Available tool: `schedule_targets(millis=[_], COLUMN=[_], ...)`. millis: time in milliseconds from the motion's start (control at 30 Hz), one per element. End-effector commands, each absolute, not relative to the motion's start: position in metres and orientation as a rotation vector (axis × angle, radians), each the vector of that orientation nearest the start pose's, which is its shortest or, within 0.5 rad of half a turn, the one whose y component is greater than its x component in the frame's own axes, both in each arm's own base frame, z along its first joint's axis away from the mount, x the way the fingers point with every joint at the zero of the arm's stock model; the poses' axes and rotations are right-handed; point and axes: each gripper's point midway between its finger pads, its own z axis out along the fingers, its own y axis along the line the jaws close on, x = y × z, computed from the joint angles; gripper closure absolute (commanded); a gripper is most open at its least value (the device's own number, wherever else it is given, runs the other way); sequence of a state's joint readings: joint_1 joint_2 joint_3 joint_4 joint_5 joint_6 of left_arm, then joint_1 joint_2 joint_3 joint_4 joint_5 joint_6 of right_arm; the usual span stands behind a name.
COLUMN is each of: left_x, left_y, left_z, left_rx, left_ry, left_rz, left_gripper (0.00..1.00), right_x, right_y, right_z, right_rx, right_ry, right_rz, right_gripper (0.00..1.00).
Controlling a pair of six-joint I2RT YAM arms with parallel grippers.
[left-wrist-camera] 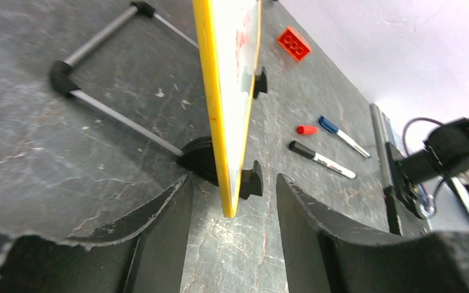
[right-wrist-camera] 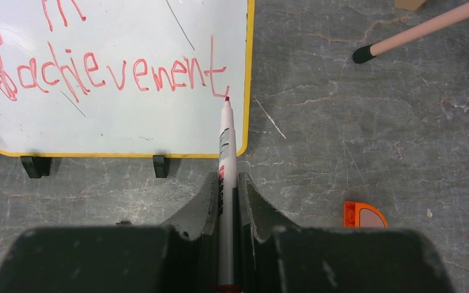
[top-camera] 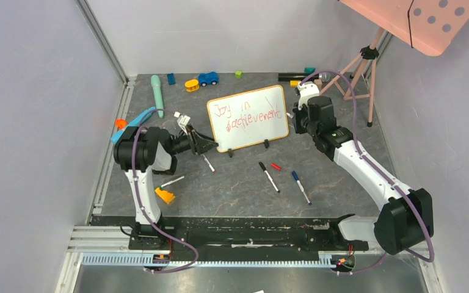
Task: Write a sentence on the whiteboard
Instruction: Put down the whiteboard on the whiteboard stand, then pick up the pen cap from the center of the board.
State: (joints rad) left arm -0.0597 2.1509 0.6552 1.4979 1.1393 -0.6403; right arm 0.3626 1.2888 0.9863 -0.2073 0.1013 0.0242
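We've got left gripper [left-wrist-camera: 233, 178] jaws apart, whiteboard [left-wrist-camera: 210, 91] edge between them, gaps both sides, nothing held, right gripper [right-wrist-camera: 227, 180] clamped on red marker [right-wrist-camera: 225, 140], tip just ahead, at last word of the sentence [right-wrist-camera: 110, 73]

1. From the overhead camera, set high behind the near edge, we looked down and forward over the whole table [top-camera: 238, 195], far enough back to take in the whiteboard [top-camera: 262, 128] standing at mid-table.
2. From the left wrist camera we looked low along the tabletop, very close, and met the whiteboard edge-on between the fingers of the left gripper [left-wrist-camera: 233, 180].
3. From the right wrist camera we looked past the right gripper [right-wrist-camera: 227, 180] and its red marker [right-wrist-camera: 226, 140] at the board's lower right corner, close enough to read the red writing [right-wrist-camera: 116, 73].
4. All three views shared the whiteboard; the overhead and left wrist views also shared the black marker [top-camera: 269, 177] and blue marker [top-camera: 300, 186].
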Motion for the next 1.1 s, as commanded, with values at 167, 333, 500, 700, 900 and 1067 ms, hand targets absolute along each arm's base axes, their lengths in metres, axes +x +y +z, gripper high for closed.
schedule_targets(millis=[167,333,500,700,900,1067], left_x=[0.38,0.379,0.371,0.342,0.304,0.276], left_y=[-0.162,-0.139,-0.122,-0.1,-0.087,-0.085], left_z=[0.11,0.14,0.154,0.144,0.148,0.113], left_rx=[0.395,0.301,0.128,-0.003,-0.083,-0.345], left_ry=[1.548,1.504,1.587,2.007,2.127,2.337], left_rz=[-1.119,-1.053,-1.0,-0.822,-0.779,-0.864], left_gripper=[0.42,0.44,0.46,0.27,0.0,0.0], right_x=[0.38,0.372,0.358,0.339,0.323,0.31], right_y=[0.13,0.142,0.148,0.143,0.141,0.14], right_z=[0.237,0.248,0.247,0.241,0.237,0.234], right_rx=[-0.283,-0.249,-0.244,-0.242,-0.229,-0.225], right_ry=[1.97,1.948,1.955,1.977,1.99,1.995], right_rz=[0.177,0.29,0.367,0.379,0.405,0.435], right_gripper=[1.0,1.0,1.0,1.0,1.0,1.0])
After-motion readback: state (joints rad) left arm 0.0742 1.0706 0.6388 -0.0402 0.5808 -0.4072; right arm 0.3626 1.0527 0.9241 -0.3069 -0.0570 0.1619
